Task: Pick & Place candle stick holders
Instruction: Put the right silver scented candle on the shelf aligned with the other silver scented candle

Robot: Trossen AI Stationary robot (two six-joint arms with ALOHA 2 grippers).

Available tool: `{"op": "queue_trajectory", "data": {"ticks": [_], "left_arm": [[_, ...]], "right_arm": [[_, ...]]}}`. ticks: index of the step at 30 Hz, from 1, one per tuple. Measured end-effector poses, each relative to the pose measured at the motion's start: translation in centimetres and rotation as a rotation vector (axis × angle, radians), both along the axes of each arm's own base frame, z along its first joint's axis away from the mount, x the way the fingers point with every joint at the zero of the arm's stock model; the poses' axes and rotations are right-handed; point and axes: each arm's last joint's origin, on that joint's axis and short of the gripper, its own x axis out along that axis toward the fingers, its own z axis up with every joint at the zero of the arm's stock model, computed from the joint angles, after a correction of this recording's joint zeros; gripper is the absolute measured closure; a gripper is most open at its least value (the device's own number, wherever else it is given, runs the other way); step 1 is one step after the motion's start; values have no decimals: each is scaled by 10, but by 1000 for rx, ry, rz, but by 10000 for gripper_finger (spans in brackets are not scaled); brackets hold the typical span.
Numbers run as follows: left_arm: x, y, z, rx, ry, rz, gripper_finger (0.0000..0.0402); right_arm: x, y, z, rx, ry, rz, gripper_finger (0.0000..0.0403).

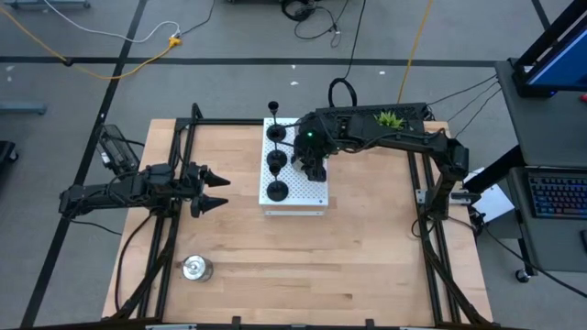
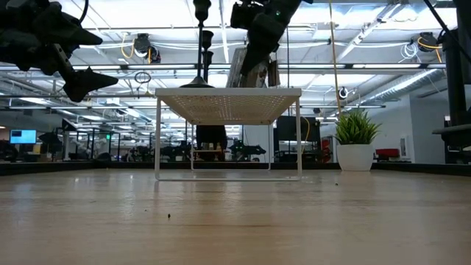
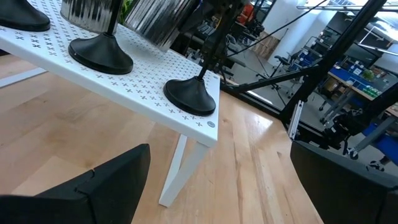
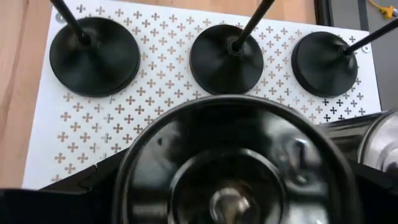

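Note:
A white perforated board stands on legs mid-table. Three black candle stick holders stand on their round bases along the board's left side. My right gripper hangs over the board, shut on a squat silver holder. A second silver holder sits beside it on the board. A third silver holder stands on the table near the front left. My left gripper is open and empty, level, left of the board. My right gripper holds the silver holder by its round outer rim, with one finger on each side. The fingers come from above and point down. The holder is upright, mouth up, over the board's right part; I cannot tell whether its foot rests on the board.
A small green potted plant stands at the far right of the table, beside the right arm. Black frame rails run along the table's left and right sides. Bare wood lies in front of the board.

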Motion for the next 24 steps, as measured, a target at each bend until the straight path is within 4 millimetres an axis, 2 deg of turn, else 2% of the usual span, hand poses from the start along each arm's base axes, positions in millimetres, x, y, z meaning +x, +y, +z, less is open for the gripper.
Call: {"op": "queue_trajectory", "data": {"ticks": [24], "left_arm": [[0,0,0,1,1,0,9]], "right_arm": [[1,0,1,-61,-1,-18,30]]}}
